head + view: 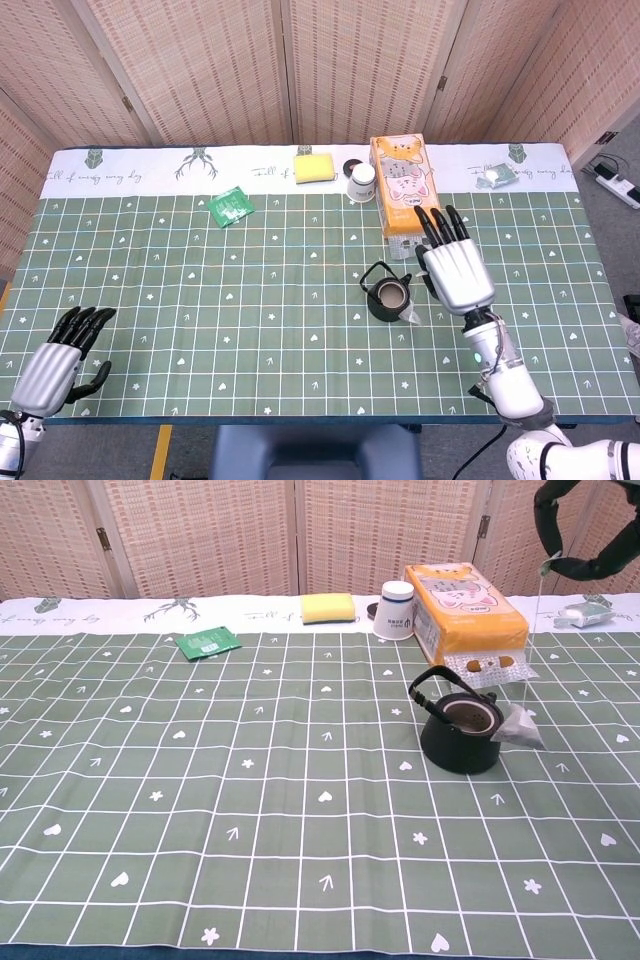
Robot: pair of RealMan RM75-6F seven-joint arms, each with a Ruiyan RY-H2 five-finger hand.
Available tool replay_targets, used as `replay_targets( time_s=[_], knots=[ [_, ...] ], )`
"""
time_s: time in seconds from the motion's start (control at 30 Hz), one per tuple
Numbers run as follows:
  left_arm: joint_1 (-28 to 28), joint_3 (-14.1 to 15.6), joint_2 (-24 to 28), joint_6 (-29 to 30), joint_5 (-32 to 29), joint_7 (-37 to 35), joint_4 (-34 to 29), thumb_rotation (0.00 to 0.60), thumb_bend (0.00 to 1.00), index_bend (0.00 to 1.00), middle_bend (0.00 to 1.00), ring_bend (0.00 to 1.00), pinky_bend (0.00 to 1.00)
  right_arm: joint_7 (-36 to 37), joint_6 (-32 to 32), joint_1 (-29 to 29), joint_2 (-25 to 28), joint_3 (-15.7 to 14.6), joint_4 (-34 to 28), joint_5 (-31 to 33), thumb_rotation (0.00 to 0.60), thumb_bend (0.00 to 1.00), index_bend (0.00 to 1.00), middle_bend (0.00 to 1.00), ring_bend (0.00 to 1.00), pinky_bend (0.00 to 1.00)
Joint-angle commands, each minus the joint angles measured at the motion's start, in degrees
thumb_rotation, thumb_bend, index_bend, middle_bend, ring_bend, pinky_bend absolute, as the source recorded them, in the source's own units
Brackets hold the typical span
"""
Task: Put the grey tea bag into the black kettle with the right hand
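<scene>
The right robot hand hangs above the tabletop, fingers stretched out flat while it pinches a thin string. The grey tea bag dangles off that string, right up against the black kettle on its outer side, not inside. The left robot hand sits near the front edge, open and holding nothing.

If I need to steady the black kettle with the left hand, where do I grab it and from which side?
Take the black kettle by its arched handle, coming from the robot's left. The handle is tipped toward that side and free, while the grey tea bag hangs at the opposite rim under the right hand.
</scene>
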Motion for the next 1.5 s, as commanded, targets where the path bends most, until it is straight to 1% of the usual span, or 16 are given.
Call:
replay_targets(
  time_s=[0.03, 0.27, 0.43, 0.63, 0.8, 1.03, 1.17, 1.4, 1.5],
  knots=[
    [0.06, -0.09, 0.22, 0.29, -0.01, -0.46, 0.07, 0.6, 0.45, 0.0, 0.07, 0.04, 0.0, -0.52, -0.34, 1.1, -1.06, -0.21, 0.94, 1.13, 0.6, 0.43, 0.61, 0.07, 0.06, 0.0],
    [0.03, -0.14, 0.42, 0.24, -0.14, -0.91, 0.14, 0.6, 0.45, 0.0, 0.07, 0.04, 0.0, -1.75, -0.14, 3.44, -2.4, -0.15, 1.68, 3.12, 0.6, 0.43, 0.61, 0.07, 0.06, 0.0],
    [0.07, -0.33, 0.68, 0.44, -0.4, -1.68, 0.26, 0.6, 0.45, 0.0, 0.07, 0.04, 0.0, -2.69, 0.75, 4.92, -2.53, 0.28, 0.87, 4.12, 0.6, 0.43, 0.61, 0.07, 0.06, 0.0],
    [0.12, -0.38, 0.94, 0.7, -0.31, -2.32, 0.33, 0.6, 0.45, 0.0, 0.07, 0.04, 0.0, -3.61, 1.57, 6.17, -2.85, 0.01, 0.72, 5.44, 0.6, 0.43, 0.61, 0.07, 0.06, 0.0],
    [0.17, -0.46, 0.95, 0.84, -0.34, -2.31, 0.43, 0.6, 0.45, 0.0, 0.07, 0.04, 0.0, -3.13, 1.26, 7.19, -3.41, -0.14, 2.14, 6.66, 0.6, 0.43, 0.61, 0.07, 0.06, 0.0],
    [0.09, -0.63, 0.82, 0.57, -0.71, -2.15, 0.64, 0.6, 0.45, 0.0, 0.07, 0.04, 0.0, -1.31, 0.48, 7.79, -4.05, -1.34, 4.7, 7.12, 0.6, 0.43, 0.61, 0.07, 0.06, 0.0],
    [0.12, -0.62, 0.79, 0.54, -0.71, -1.89, 0.57, 0.6, 0.45, 0.0, 0.07, 0.04, 0.0, -0.64, 0.53, 7.2, -4.1, -3.31, 5.14, 5.76, 0.6, 0.43, 0.61, 0.08, 0.07, 0.0],
    [0.1, -0.57, 0.44, 0.23, -0.73, -0.65, 0.41, 0.6, 0.45, 0.0, 0.07, 0.04, 0.0, -1.36, 2.36, 4.26, -4.33, -9.51, 5.32, 0.22, 0.6, 0.43, 0.61, 0.08, 0.07, 0.0],
    [0.07, -0.55, 0.21, 0.04, -0.77, 0.05, 0.41, 0.6, 0.45, 0.0, 0.07, 0.04, 0.0, -1.66, 2.76, 3.15, -4.59, -11.52, 5.89, -1.43, 0.6, 0.43, 0.62, 0.08, 0.07, 0.0]
  ],
)
